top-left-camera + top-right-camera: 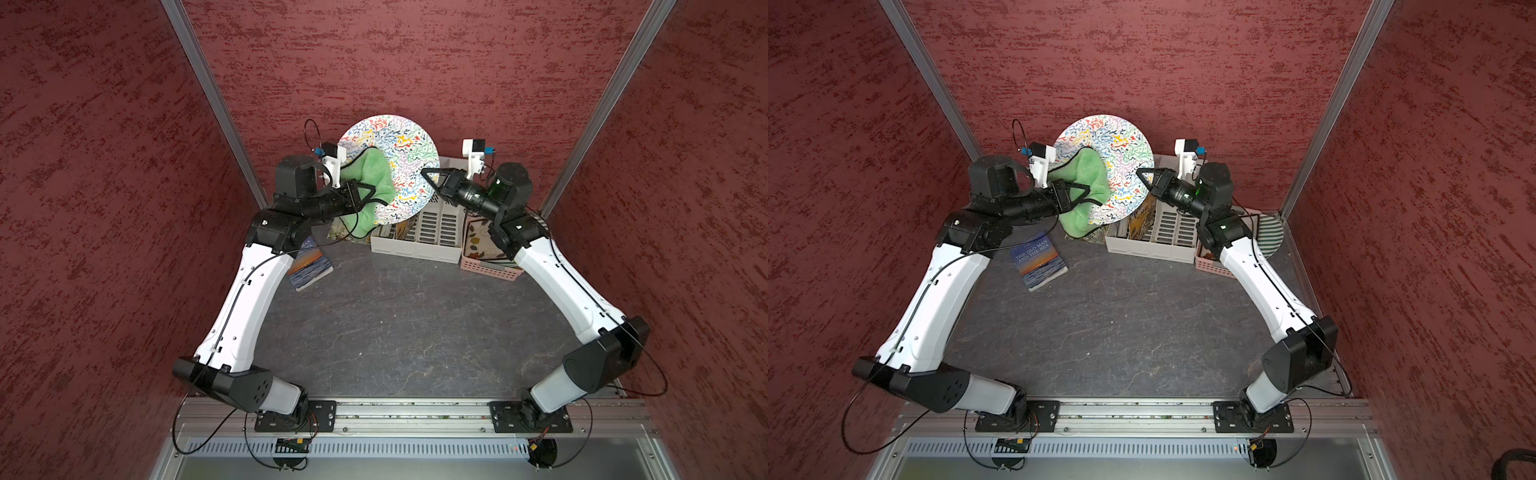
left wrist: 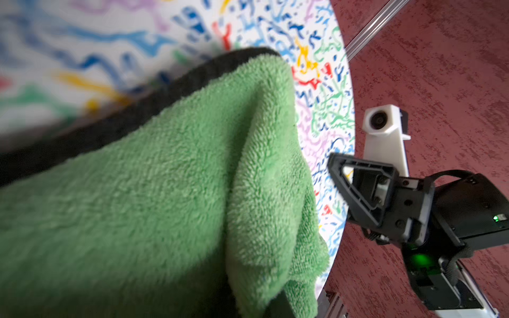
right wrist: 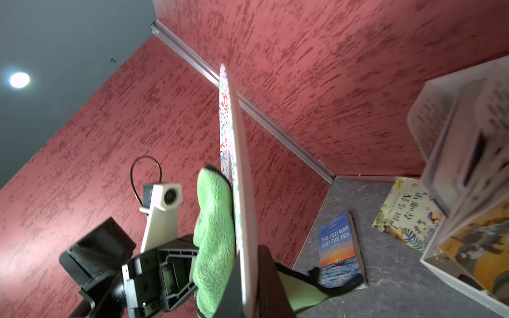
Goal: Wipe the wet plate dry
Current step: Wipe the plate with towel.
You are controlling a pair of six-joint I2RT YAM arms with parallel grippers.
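Note:
The plate (image 1: 401, 139) (image 1: 1115, 135), white with coloured squiggles, is held up on edge above the rack in both top views. My right gripper (image 1: 426, 173) (image 1: 1140, 172) is shut on its right rim; in the right wrist view the plate (image 3: 239, 165) is edge-on with a dark finger (image 3: 271, 283) on either side. My left gripper (image 1: 372, 195) (image 1: 1086, 192) is shut on a green cloth (image 1: 370, 174) (image 1: 1088, 172) with black trim. The cloth (image 2: 192, 192) (image 3: 214, 234) is bunched in folds against the plate's patterned face (image 2: 325, 110).
A white slotted rack (image 1: 419, 235) stands under the plate, with a pink basket (image 1: 486, 259) and a green striped plate (image 1: 1268, 235) to its right. A blue book (image 1: 1038, 259) lies at the left and a picture book (image 3: 407, 214) beside the rack. Red walls enclose the cell.

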